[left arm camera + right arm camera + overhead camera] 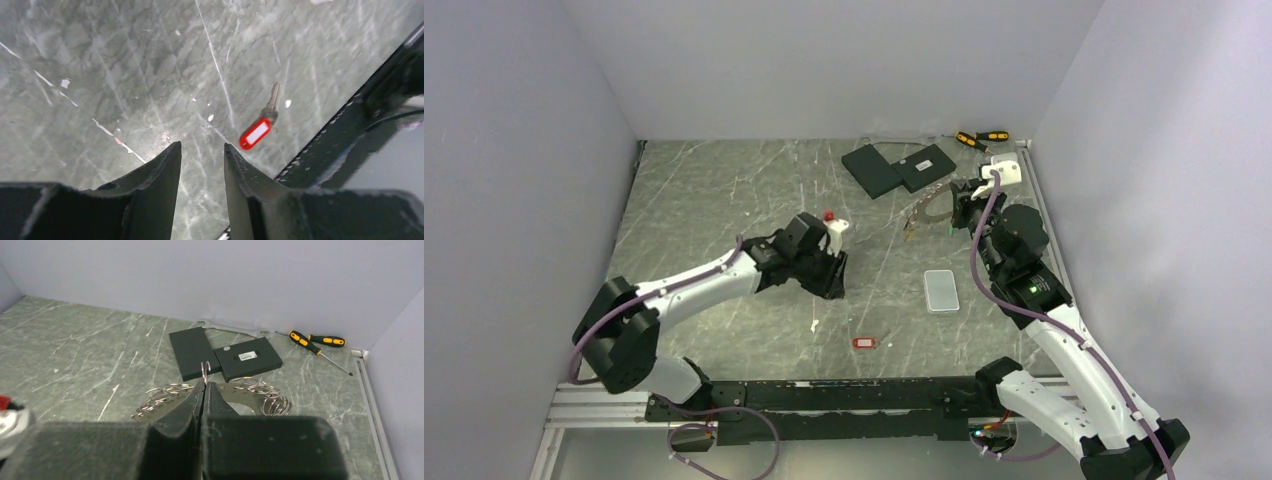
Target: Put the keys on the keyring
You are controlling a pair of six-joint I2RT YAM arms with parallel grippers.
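Red on head of key, lying loose just ahead of left gripper, standing released and empty; clenching keyring in right gripper.

A pale, rounded rectangular slab lay on the grey-green marbled desk. Nearer than the slab and to its left lay a small red-headed key. Farther left hung the left pincer. Beyond the slab, the right pincer met a silver spiky-rimmed metal keyring. Farther off lay two flat black slabs and two yellow-and-black-handled screwdrivers.
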